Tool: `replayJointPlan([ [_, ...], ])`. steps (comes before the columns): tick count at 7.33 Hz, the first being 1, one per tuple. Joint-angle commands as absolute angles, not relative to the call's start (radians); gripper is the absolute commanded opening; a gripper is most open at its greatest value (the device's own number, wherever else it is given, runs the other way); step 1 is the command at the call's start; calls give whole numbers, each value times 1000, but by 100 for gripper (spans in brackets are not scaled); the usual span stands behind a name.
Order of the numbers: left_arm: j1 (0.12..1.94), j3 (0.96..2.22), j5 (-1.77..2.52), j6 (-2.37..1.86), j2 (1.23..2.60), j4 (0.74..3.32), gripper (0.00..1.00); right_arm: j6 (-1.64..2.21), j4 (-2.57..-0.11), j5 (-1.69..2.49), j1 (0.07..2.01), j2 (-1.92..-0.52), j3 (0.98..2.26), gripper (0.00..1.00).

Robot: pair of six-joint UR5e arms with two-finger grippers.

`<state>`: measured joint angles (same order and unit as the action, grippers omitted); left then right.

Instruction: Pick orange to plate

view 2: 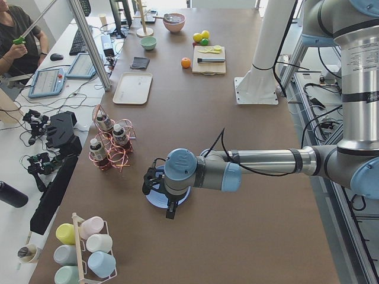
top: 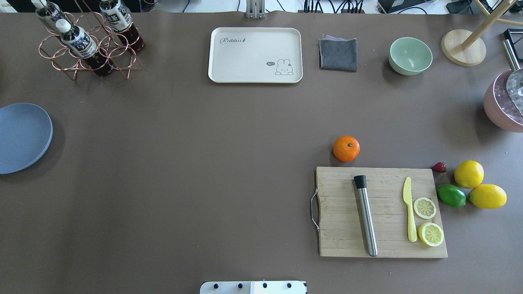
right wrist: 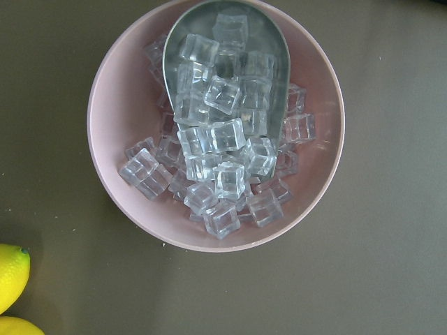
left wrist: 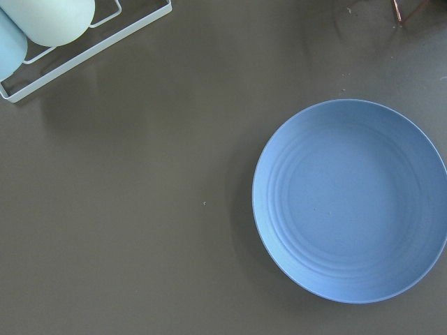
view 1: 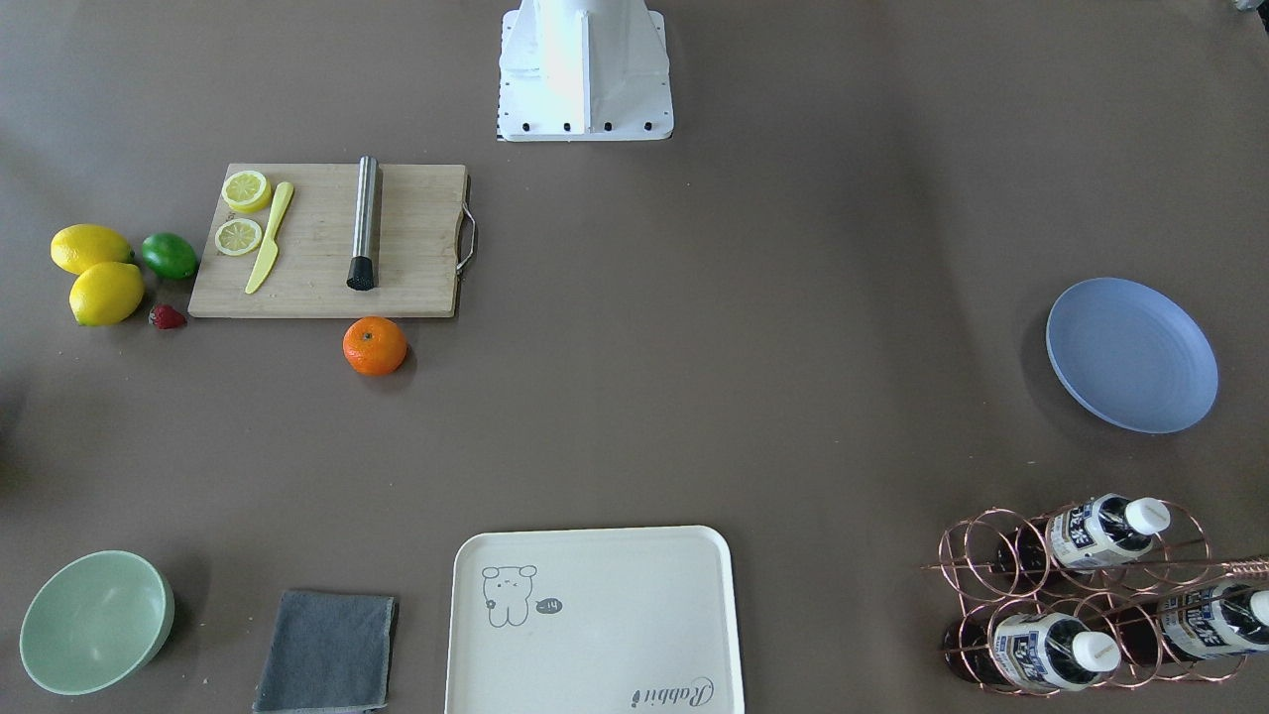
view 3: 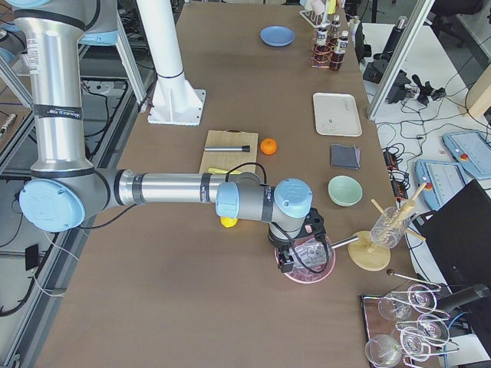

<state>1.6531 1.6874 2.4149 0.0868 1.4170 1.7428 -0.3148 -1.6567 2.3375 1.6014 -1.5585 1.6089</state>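
The orange (view 1: 375, 345) lies on the brown table just beyond the cutting board's far edge, also seen as the orange (top: 346, 148) from overhead. The blue plate (view 1: 1131, 354) sits empty far over on the robot's left, shown as the plate (top: 20, 136) at the overhead view's left edge and as the plate (left wrist: 349, 199) in the left wrist view. My left gripper (view 2: 149, 182) hangs over that plate, and I cannot tell whether it is open or shut. My right gripper (view 3: 295, 257) hovers above a pink bowl of ice, far from the orange; its state cannot be told either.
A wooden cutting board (top: 380, 212) holds a steel muddler, a yellow knife and lemon slices. Two lemons (top: 469, 174), a lime (top: 451, 195) and a strawberry lie beside it. Cream tray (top: 255, 55), grey cloth (top: 338, 54), green bowl (top: 410, 56), bottle rack (top: 88, 41) and pink ice bowl (right wrist: 216, 125) line the edges.
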Motion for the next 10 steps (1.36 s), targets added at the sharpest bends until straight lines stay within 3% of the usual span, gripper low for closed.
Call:
replayJointPlan([
  [1, 1657, 1695, 2416, 83, 1410, 1746, 98, -314, -1657, 2336, 1601, -1557, 1609, 100],
  [10, 1661, 1707, 2405, 81, 1388, 1744, 98, -318, -1655, 2338, 1600, -1569, 1606, 100],
])
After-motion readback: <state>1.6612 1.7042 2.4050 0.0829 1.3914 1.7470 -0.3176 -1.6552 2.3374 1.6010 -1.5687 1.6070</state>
